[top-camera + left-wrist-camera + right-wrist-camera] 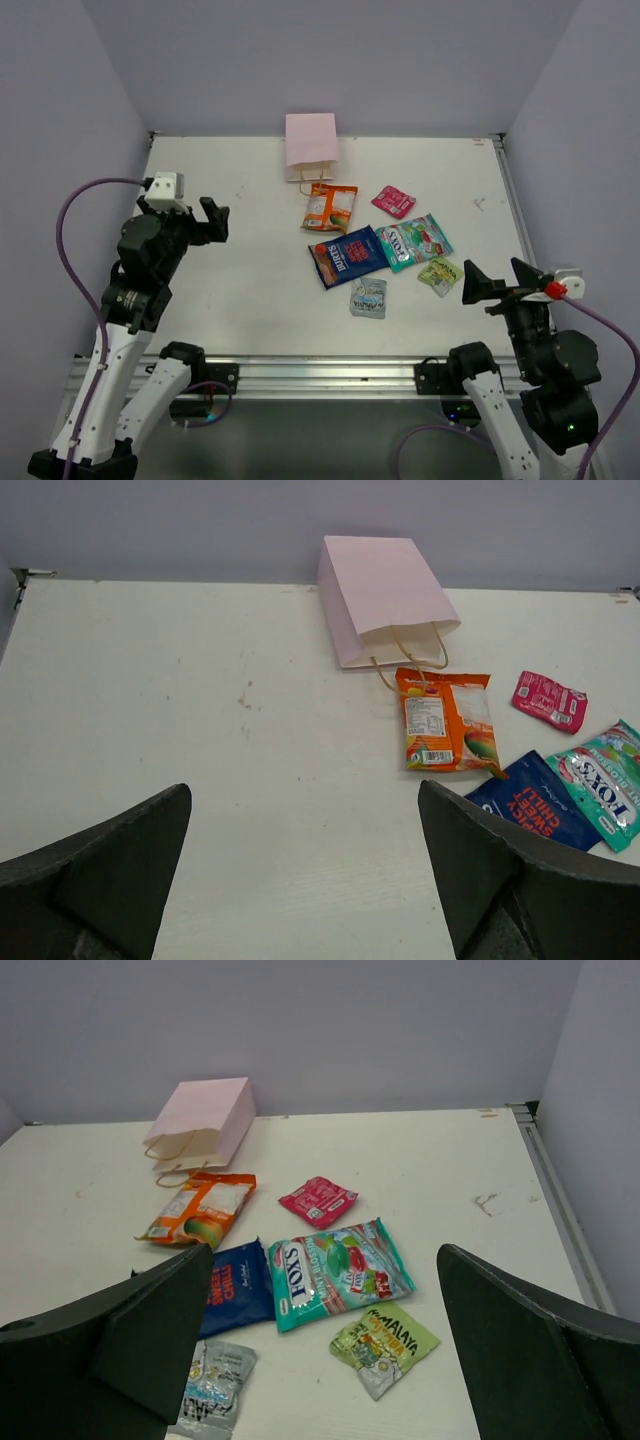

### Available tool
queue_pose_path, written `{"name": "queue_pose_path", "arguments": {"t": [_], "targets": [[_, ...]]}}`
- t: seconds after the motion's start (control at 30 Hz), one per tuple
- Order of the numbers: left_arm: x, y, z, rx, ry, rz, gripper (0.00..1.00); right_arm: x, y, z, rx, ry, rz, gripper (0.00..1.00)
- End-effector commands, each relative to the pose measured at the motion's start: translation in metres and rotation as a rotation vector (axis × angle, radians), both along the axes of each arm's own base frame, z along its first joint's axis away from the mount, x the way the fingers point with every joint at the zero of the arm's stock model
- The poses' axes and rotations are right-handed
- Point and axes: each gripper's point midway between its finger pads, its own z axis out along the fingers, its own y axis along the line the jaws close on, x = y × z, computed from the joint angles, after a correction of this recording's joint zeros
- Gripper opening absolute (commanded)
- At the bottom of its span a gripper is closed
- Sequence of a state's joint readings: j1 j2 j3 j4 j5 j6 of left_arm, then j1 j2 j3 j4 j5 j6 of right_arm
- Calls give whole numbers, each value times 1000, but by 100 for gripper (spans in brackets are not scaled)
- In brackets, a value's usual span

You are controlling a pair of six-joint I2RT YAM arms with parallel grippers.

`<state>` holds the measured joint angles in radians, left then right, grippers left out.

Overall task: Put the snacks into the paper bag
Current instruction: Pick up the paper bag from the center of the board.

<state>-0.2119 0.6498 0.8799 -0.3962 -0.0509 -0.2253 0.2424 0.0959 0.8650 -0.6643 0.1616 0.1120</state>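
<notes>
Six snacks (pixel 329 207) lie before the paper bag (pixel 311 145), mouth toward them. Teal packet (pixel 338 1272) reads "FOX'S". Left pincer (pixel 303 790) and right pincer (pixel 322 1250) gape empty.

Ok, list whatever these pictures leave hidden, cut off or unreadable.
- Paper bag inside: in every view, mostly hidden by its own upper wall as it lies on its side.
- Teal-green packet: in the left wrist view, cut off by the right edge.
- Dark blue packet: in the right wrist view, its left part is behind that wrist's own finger.
- Silver-grey packet and yellow-green packet: outside the left wrist view's frame; their print is too small in the top view.
</notes>
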Motion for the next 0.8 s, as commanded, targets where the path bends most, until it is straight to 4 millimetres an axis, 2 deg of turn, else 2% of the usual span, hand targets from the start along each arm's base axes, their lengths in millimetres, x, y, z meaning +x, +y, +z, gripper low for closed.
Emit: {"name": "queue_pose_path", "arguments": {"t": [0.0,0.17,0.37,0.47,0.53,0.57,0.67,0.7,0.77], "targets": [[16,-11,24,-35,-70,-33,100,-1,3,7,20,-45,18,98],[39,-17,20,-49,-60,-34,100,5,10,-4,35,-25,51,99],[78,-29,7,-84,-17,-38,100,10,12,-14,59,-7,50,99],[104,-42,7,-123,-17,-65,100,12,12,-20,71,21,43,99],[123,-51,-8,-139,32,-69,100,10,10,-22,72,26,37,98],[140,-55,-16,-142,36,-68,100,10,7,-23,74,25,20,99],[163,-66,-18,-152,24,-65,100,10,2,-23,88,23,-8,98],[176,-67,-34,-143,47,-45,100,10,1,-23,88,21,-13,99],[190,-73,-38,-134,16,-37,100,10,1,-24,89,24,-16,99]]}}
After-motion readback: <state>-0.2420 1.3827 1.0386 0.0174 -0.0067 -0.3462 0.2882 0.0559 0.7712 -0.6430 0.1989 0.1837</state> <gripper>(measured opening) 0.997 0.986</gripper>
